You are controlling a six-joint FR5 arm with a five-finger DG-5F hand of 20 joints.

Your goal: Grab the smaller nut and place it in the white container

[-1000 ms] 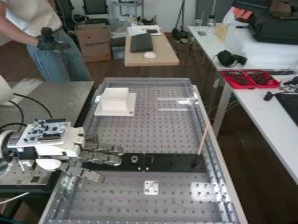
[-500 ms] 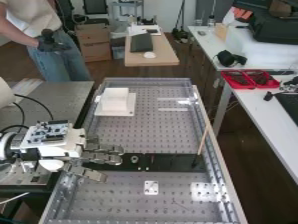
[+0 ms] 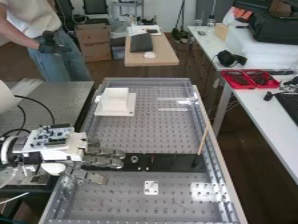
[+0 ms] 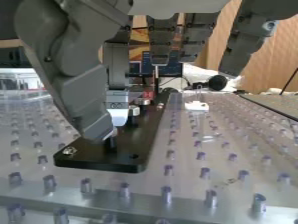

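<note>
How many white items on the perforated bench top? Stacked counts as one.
2. The white box on its base, far left in the high view; the small white plate, on the near side of the black strip. The hand may hide more.

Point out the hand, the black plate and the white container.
Hand [image 3: 106,161]: high view, on a finger.
Black plate [image 3: 174,163]: high view, bare top surface.
White container [image 3: 114,104]: high view, near side.

A: Arm [image 3: 5,97]?
B: White, rounded casing; thin black cables [image 3: 48,110] nearby.
A: Hand [image 3: 105,161]?
B: White housing [image 3: 66,152], bare circuit board [image 3: 53,134] on top, densely populated.
A: Fingers [image 4: 70,55], wrist view?
B: Dark grey, matte, segmented, bevelled edges. Small round screw heads visible on the sides.
</note>
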